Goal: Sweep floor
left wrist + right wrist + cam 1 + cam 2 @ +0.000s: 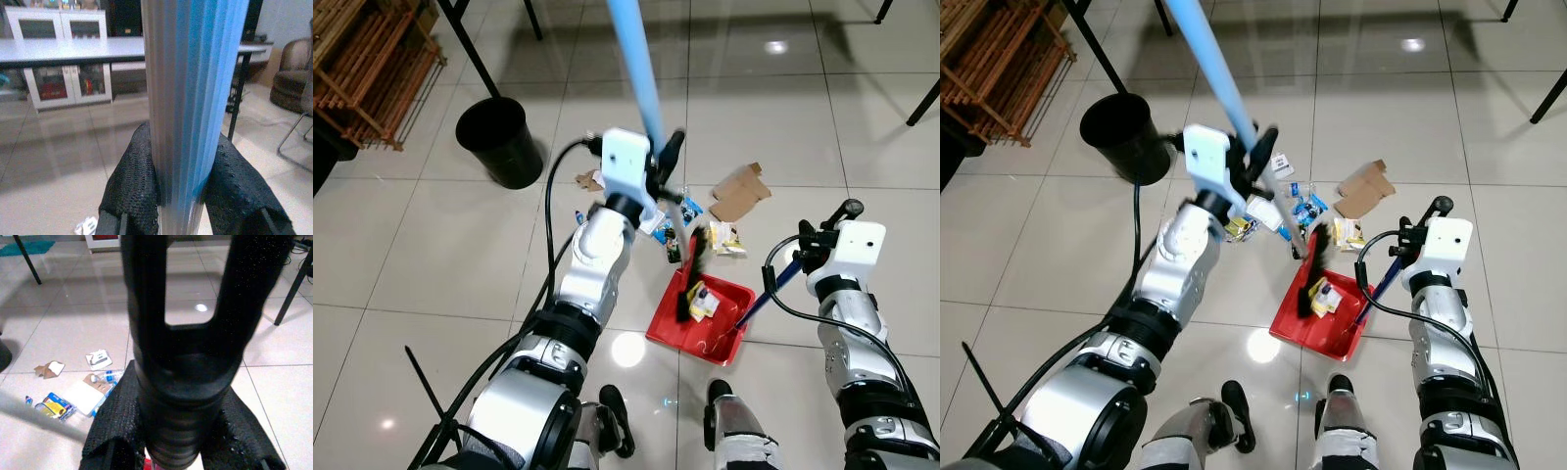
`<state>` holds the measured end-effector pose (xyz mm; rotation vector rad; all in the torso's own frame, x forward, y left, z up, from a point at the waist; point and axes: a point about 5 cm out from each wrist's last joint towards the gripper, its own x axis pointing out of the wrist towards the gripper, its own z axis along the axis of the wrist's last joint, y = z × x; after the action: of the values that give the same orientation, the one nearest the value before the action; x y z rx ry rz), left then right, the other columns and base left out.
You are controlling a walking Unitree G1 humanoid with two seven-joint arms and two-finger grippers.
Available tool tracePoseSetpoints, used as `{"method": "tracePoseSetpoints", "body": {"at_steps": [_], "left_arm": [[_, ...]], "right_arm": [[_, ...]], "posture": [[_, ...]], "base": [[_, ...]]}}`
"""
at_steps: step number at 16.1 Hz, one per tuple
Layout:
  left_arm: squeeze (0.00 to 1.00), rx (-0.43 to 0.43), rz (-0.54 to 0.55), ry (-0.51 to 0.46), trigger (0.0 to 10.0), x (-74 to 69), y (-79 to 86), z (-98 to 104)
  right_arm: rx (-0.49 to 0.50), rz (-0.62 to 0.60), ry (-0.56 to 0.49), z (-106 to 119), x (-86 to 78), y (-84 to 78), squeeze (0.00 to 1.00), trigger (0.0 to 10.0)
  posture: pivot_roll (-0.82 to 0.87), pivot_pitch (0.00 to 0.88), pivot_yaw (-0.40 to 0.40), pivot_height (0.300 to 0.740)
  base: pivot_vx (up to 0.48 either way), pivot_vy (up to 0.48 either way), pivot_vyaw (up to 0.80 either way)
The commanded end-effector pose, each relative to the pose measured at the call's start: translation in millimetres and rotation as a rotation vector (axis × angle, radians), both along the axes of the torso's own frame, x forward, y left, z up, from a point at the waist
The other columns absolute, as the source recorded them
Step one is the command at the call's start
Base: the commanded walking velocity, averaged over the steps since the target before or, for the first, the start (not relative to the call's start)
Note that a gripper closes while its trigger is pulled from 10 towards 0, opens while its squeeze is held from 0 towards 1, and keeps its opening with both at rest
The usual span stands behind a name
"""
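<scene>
The left gripper (662,162) squeezes its fingers on the blue broom (636,73). The right gripper (837,217) squeezes the black handle (188,357) of the red dustpan (700,318), sitting on the shiny tiled floor (431,245) near scattered trash (739,193) and a black bin (499,142).

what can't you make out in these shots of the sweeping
- Top of the light blue broom pole: cut off by the upper edge of the eye views.
- Litter under the left end effector: the silver arm hides part of the pile.
- Labels on the small yellow packets in the red plastic dustpan: too small to read.
- Dustpan's black handle: fills the right wrist view, gripped by the right end effector, hiding the pan.
</scene>
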<state>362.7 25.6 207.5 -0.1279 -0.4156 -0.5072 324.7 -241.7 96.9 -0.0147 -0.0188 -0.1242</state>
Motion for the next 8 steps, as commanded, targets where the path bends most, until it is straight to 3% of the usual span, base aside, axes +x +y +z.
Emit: {"method": "tracePoseSetpoints", "body": {"at_steps": [1,8], "left_arm": [[0.00,-0.113,-0.074,-0.010,10.0,-14.1,-24.9,9],[0.00,-0.124,-0.037,-0.017,10.0,-21.1,2.7,13]], "right_arm": [[0.092,0.026,0.128,-32,-10.6,11.1,0.00,10.0],[0.168,0.071,0.103,-27,-2.6,21.5,0.00,10.0]], "posture": [[-0.24,0.279,0.207,0.740],[-0.23,0.263,0.206,0.740]], "base": [[0.000,0.000,0.00],[0.000,0.000,0.00]]}}
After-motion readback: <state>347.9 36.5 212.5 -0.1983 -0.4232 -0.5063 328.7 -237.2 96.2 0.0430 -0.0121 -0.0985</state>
